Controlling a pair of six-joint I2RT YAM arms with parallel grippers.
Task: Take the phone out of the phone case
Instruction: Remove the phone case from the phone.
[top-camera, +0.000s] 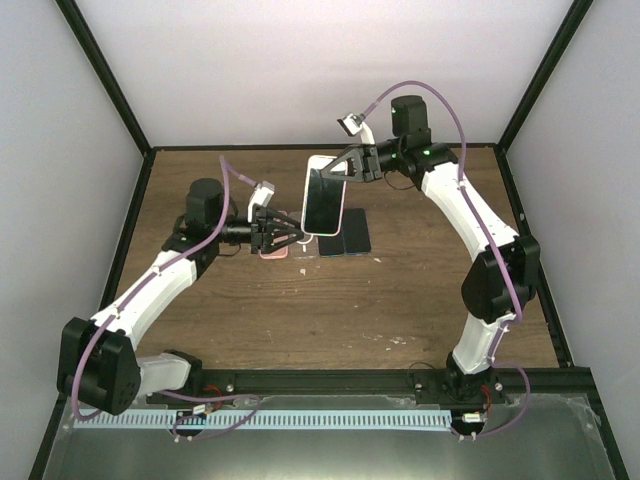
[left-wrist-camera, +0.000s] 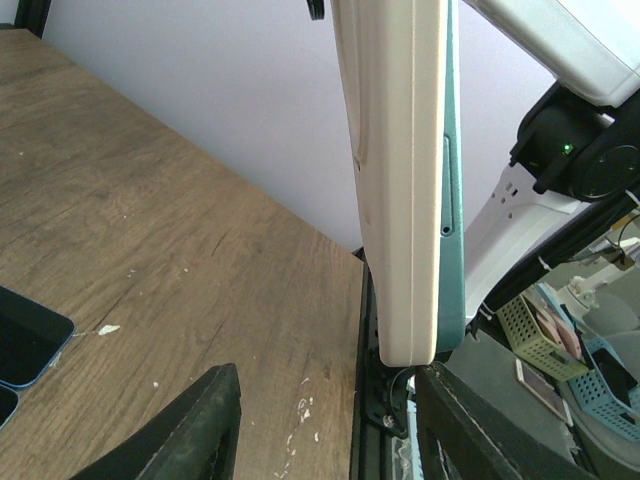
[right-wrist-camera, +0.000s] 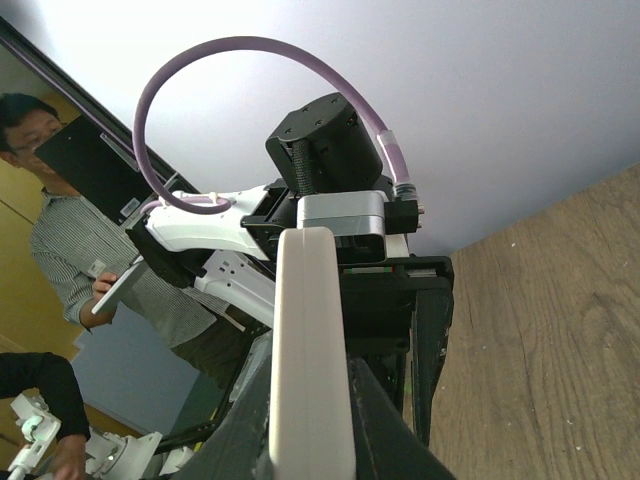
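The phone in its cream-white case (top-camera: 324, 194) hangs upright above the table, screen toward the camera. My right gripper (top-camera: 334, 172) is shut on its upper right edge. In the right wrist view the case (right-wrist-camera: 311, 340) shows edge-on, pinched between the two black fingers (right-wrist-camera: 384, 428). My left gripper (top-camera: 296, 236) is open, just left of and below the phone's bottom corner. In the left wrist view the case (left-wrist-camera: 395, 180) shows edge-on with the teal phone edge (left-wrist-camera: 453, 200) beside it. Its lower end hangs just ahead of that gripper's right fingertip, and I see no contact.
A pink phone (top-camera: 274, 251) lies on the wooden table (top-camera: 400, 290) under the left gripper. Two dark phones (top-camera: 345, 238) lie side by side below the held phone; their corners show in the left wrist view (left-wrist-camera: 25, 345). Black frame posts bound the table.
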